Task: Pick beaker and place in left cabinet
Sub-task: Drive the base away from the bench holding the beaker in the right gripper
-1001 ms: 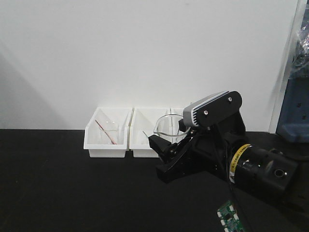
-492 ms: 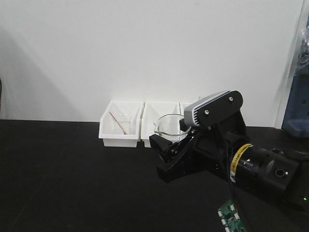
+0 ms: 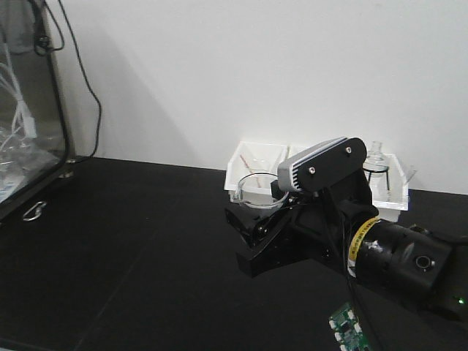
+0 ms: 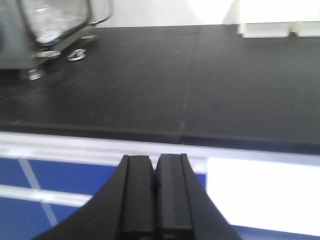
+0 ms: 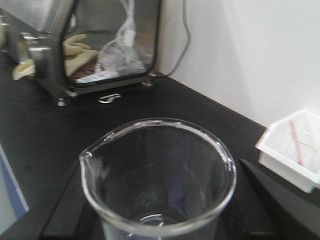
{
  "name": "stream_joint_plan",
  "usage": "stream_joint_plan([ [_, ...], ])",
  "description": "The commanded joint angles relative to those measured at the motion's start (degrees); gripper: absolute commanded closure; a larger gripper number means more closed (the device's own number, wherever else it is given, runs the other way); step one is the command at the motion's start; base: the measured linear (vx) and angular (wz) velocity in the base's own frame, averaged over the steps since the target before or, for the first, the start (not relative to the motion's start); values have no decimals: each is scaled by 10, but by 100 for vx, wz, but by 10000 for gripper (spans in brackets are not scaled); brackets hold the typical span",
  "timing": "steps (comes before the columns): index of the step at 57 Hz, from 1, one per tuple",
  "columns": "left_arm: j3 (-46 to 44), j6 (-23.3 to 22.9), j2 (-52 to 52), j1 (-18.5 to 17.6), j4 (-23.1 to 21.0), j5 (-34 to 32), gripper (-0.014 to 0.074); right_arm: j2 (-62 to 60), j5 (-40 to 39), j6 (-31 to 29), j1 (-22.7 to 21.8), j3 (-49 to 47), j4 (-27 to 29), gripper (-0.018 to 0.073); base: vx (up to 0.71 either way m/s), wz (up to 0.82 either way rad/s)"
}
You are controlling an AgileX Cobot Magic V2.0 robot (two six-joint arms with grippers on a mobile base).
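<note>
My right gripper [image 3: 256,219] is shut on the clear glass beaker [image 3: 256,189] and holds it upright above the black table. In the right wrist view the beaker [image 5: 160,170] fills the lower frame, spout to the left, between the black fingers [image 5: 62,205]. A metal cabinet with a dark-framed glass door [image 3: 29,110] stands on the table at the far left; it also shows in the right wrist view [image 5: 100,45], door shut, with gloves and cables inside. My left gripper [image 4: 154,165] is shut and empty, low in front of the table's front edge.
White bins [image 3: 259,164] stand along the back wall behind the beaker, one with a round flask [image 3: 376,164]. A metal ring latch [image 3: 33,212] lies on the table by the cabinet. A black cable [image 3: 88,95] hangs down the wall. A green circuit board [image 3: 349,329] sits at the bottom right.
The front view has swung to the left: the white bins have slid right in the frame and the cabinet has come into view. The right gripper still holds the beaker the same way.
</note>
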Motion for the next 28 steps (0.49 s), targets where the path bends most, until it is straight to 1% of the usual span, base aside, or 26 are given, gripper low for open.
stream_joint_plan([
  [1,-5,-2,-10,-4,-1,-48,593,-20,-39,-2,-2,-19,2,565,-16,44],
  [14,-5,-2,-10,-4,-1,-48,593,-20,-39,-2,-2,-19,2,565,-15,51],
  [28,-5,-2,-10,-4,-1,-48,593,-20,-39,-2,-2,-19,2,565,-15,61],
])
